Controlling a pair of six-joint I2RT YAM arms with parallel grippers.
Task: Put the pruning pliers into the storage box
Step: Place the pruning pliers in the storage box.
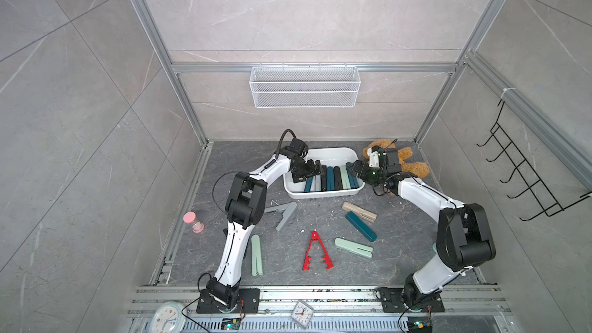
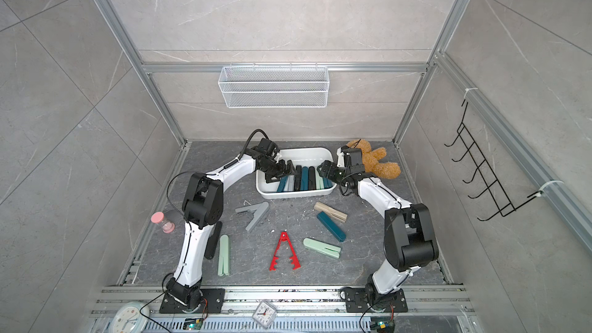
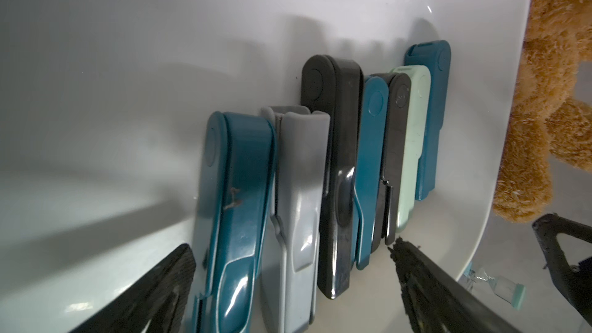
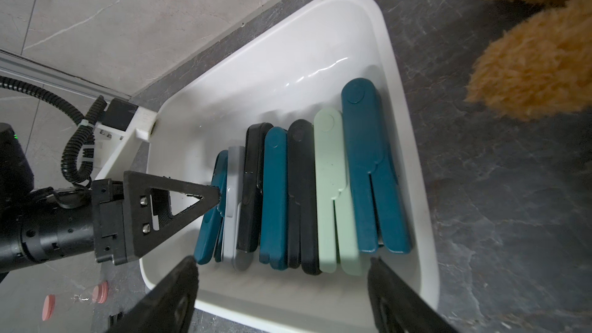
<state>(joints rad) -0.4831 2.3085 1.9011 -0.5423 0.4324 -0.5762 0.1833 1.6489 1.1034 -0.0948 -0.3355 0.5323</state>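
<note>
Pruning pliers (image 3: 234, 203) in storage box (image 3: 96, 59); left gripper (image 3: 291, 246) spread wide astride them.

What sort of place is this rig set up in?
Probably a lab test cell dressed as a utility corner: aluminium frame holding stone-look wall panels, left arm and right arm bolted to a front rail, wire mesh basket hung on the back bar.

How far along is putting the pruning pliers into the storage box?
Partway: seven pliers lie side by side in the storage box. In hand: nothing; left claw and right claw hang open over it. Left: at least six on the table, such as the red toothed pair.
</note>
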